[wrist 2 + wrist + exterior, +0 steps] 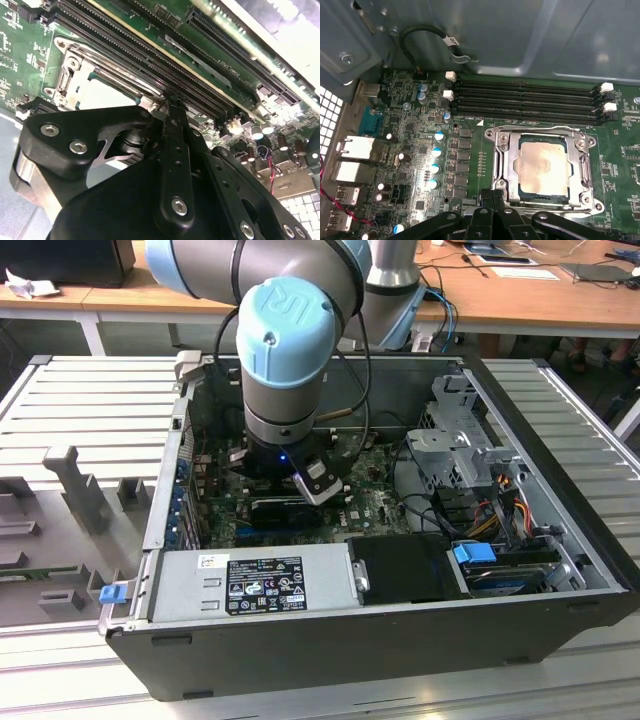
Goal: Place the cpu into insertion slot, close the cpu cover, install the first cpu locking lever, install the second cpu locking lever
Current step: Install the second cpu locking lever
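- First wrist view: the cpu (543, 169) lies flat in the insertion slot (507, 167), its beige face up and square to the frame; the cpu cover (584, 167) appears folded down around it.
- The tool (492, 196) sits at the socket's lower-left corner, fingers drawn together, holding nothing.
- Second wrist view: the tool's black linkage hides most of the socket.

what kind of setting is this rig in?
Likely a lab or workshop bench for PC assembly trials. An open computer case lies on a ribbed metal table, its green motherboard exposed, with a wooden desk strewn with cables behind.
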Motion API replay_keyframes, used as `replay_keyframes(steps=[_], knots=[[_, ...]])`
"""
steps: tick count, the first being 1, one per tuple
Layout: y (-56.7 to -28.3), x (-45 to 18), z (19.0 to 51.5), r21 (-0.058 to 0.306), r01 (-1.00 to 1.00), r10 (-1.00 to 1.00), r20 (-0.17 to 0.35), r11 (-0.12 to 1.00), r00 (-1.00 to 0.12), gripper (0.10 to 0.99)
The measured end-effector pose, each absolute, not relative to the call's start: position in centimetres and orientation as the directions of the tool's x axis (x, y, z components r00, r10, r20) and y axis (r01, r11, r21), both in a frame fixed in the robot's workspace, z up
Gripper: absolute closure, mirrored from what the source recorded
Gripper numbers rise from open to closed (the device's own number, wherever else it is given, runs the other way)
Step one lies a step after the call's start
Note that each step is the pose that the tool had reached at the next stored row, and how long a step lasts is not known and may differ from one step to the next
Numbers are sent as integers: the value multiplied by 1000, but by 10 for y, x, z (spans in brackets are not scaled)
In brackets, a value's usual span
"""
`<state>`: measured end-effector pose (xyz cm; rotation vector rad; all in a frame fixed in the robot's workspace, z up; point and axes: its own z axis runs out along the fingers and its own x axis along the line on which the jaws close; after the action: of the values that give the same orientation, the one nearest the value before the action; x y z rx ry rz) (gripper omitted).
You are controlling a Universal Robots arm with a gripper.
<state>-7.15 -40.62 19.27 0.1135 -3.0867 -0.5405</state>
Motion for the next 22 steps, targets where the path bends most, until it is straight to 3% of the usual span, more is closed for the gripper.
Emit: replay_keyframes(steps=[22], knots=[[-406, -74, 218, 350, -70, -72, -8, 934, -997, 980]])
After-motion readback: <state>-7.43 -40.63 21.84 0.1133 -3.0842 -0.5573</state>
